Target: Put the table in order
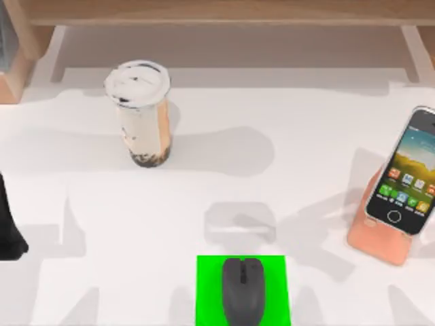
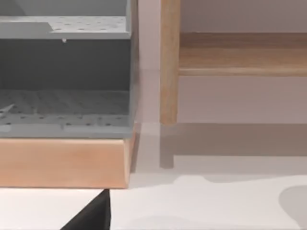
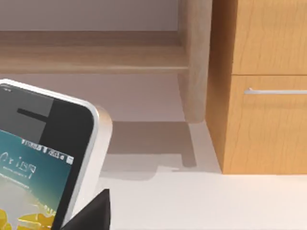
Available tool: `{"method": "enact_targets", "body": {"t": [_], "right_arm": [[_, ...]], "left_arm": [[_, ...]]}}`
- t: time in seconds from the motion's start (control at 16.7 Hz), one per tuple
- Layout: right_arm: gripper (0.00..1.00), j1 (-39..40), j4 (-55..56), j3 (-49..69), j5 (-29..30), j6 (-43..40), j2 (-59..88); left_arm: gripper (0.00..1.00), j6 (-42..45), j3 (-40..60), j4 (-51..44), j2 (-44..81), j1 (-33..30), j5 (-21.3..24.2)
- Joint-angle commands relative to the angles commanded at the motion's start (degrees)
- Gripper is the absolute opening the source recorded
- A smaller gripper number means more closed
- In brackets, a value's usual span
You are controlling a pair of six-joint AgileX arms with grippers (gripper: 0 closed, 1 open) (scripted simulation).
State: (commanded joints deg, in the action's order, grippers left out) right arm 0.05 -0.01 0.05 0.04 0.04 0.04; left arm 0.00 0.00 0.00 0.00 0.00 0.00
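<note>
The white table [image 1: 88, 204] carries several items. A milk tea cup [image 1: 143, 112] with a white lid stands at the back left. A smartphone [image 1: 408, 173] with its screen lit leans on a pink-orange stand [image 1: 370, 231] at the right; the right wrist view shows the phone [image 3: 43, 163] close up. A black mouse [image 1: 243, 288] lies on a bright green mat [image 1: 207, 288] at the front middle. My left arm [image 1: 10, 227] is parked at the left edge. A dark part of my left gripper [image 2: 91, 215] and of my right gripper [image 3: 93, 211] shows in each wrist view.
A light wooden shelf structure [image 1: 224, 13] runs along the back edge. A grey perforated rack on a wooden base [image 2: 62, 120] stands at the back left. At the back right stands a wooden drawer cabinet [image 3: 264, 86].
</note>
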Motion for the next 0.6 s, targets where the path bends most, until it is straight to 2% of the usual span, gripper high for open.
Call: {"method": "enact_targets", "body": {"t": [0.42, 0.6], "right_arm": [[1.0, 0.0, 0.0, -0.1, 0.0, 0.0, 0.0], [1.0, 0.0, 0.0, -0.1, 0.0, 0.0, 0.0]], "left_arm": [[1.0, 0.0, 0.0, 0.3, 0.4, -0.3, -0.2], [1.0, -0.4, -0.3, 2.9, 5.3, -3.3, -2.1]]}}
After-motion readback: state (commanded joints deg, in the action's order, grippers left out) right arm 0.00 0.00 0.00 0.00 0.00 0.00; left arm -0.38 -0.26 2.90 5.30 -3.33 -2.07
